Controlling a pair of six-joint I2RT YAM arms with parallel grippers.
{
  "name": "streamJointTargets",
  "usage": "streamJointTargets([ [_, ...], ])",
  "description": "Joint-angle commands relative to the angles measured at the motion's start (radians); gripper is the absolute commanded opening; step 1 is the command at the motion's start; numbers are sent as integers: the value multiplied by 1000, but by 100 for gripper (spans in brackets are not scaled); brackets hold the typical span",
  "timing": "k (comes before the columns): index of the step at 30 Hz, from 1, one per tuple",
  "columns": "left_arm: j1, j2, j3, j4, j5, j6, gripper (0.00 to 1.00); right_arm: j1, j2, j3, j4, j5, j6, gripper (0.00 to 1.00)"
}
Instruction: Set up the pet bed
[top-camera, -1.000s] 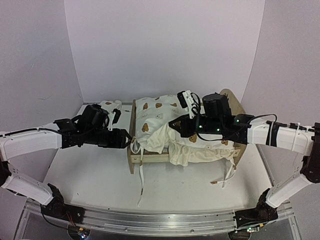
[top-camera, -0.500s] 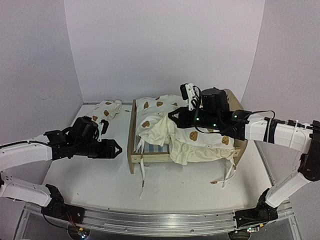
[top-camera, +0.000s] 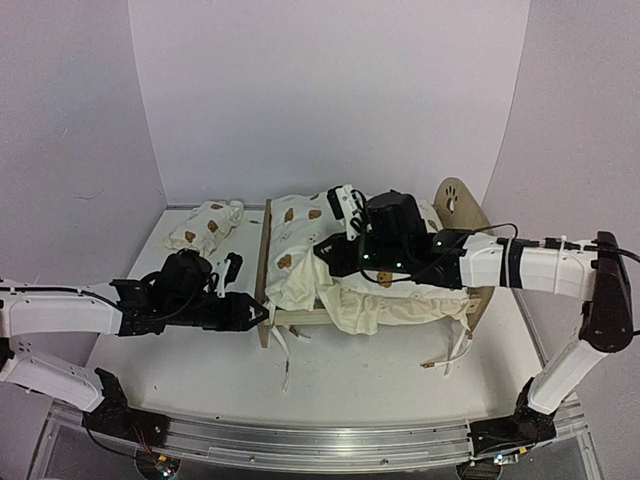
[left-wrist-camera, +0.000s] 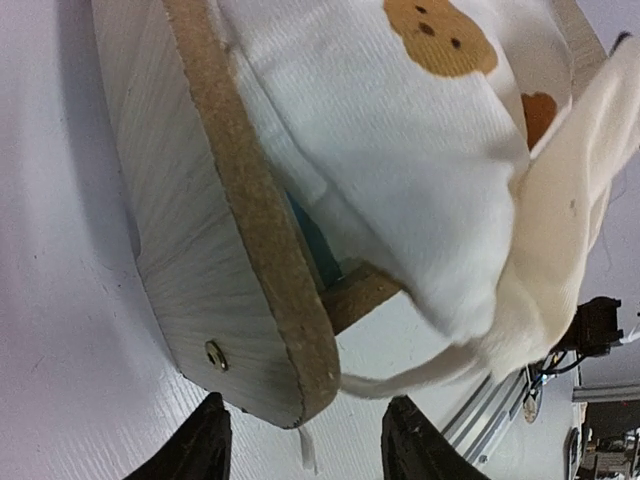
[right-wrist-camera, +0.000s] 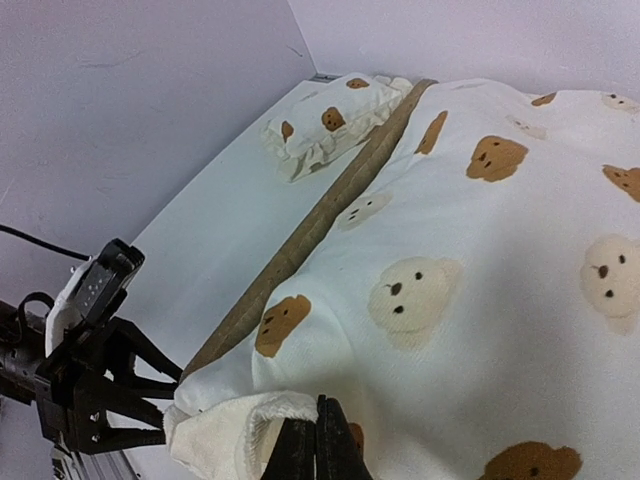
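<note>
Pet bed (top-camera: 264, 262): the plywood frame stands mid-table between the 2 arms. A rounded board closes its left end, and the paw-cutout board rises at its right end.
Bear-print cushion (top-camera: 300, 235): it is heaped over the frame and hides most of the inside. Its ruffled edge spills over the near rail towards the right.
Ties (top-camera: 285, 360): white straps hang from the cushion down the near side onto the table (top-camera: 180, 360).
Pillow (top-camera: 205, 225): the small bear-print pillow lies on the table at the back left, apart from the frame and just beyond its left board.
Left gripper (top-camera: 255, 312): it sits low at the near corner of the left board. Its 2 fingers are spread wide and hold nothing. In the left wrist view the board's rounded end (left-wrist-camera: 190, 250) sits just ahead of the gap, not clasped.
Blue base (left-wrist-camera: 310, 240): a thin sliver shows behind that board, under the cushion (left-wrist-camera: 400, 150).
Right gripper (top-camera: 325, 255): it reaches over the bed's left half. In the right wrist view its fingers (right-wrist-camera: 317, 440) are pinched together on a fold of the cushion (right-wrist-camera: 480, 250), with the fabric bunched up around them.
</note>
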Motion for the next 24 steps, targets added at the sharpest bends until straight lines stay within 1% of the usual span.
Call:
streamJointTargets([
  [1, -6, 22, 71, 1, -80, 0, 46, 28, 27, 67, 21, 62, -58, 0],
  [5, -6, 40, 102, -44, -113, 25, 35, 51, 70, 102, -16, 96, -117, 0],
  [6, -6, 46, 108, -46, -113, 29, 33, 56, 82, 121, -52, 101, -134, 0],
  [7, -7, 53, 114, -47, -112, 32, 31, 60, 91, 148, -120, 101, -154, 3],
  [9, -6, 65, 126, -49, -109, 37, 27, 63, 106, 233, -291, 81, -171, 17],
  [10, -6, 69, 132, -53, -113, 40, 26, 65, 111, 291, -410, 87, -169, 23],
  [12, -6, 68, 133, -61, -113, 43, 25, 81, 92, 370, -597, 70, -180, 42],
  [13, -6, 66, 132, -62, -114, 46, 24, 91, 77, 394, -685, 62, -176, 48],
  [15, -6, 71, 131, -67, -143, 51, 23, 121, 39, 422, -847, 59, -171, 57],
  [17, -6, 79, 131, -72, -144, 54, 22, 178, -14, 392, -919, 39, -171, 64],
  [19, -7, 90, 135, -72, -135, 56, 22, 246, -46, 292, -875, -22, -161, 67],
  [21, -6, 92, 135, -74, -132, 54, 22, 286, -39, 139, -676, -144, -119, 67],
  [22, -6, 91, 133, -74, -133, 54, 22, 297, -21, 92, -574, -155, -69, 64],
  [24, -6, 82, 127, -75, -145, 57, 22, 304, 18, 56, -422, -139, 2, 55],
])
